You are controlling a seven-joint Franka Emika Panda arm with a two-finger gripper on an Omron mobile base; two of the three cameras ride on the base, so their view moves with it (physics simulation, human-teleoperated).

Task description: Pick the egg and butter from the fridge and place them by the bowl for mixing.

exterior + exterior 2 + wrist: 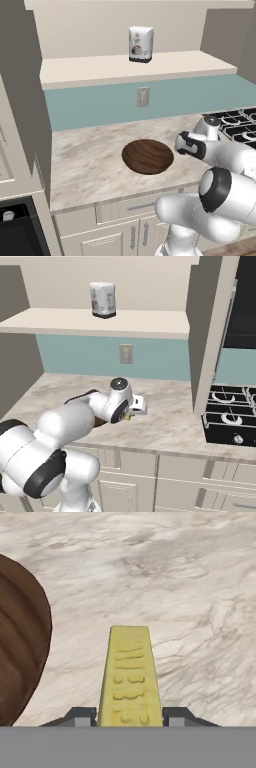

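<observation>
Butter (pixel 130 677) clamped in gripper (pixel 129 716), beside bowl (pixel 20 647).

Marbled beige bench (pixel 90 155) runs along a teal backsplash. A wall outlet (pixel 143 96) sits on the backsplash above the bench's rear edge. A cream shelf (pixel 100 67) above carries one white printed package (pixel 141 44), upright. A black gas stove (pixel 231 418) adjoins the bench's right end. Cream cabinet doors with bar handles (pixel 134 236) stand below the front edge.
</observation>
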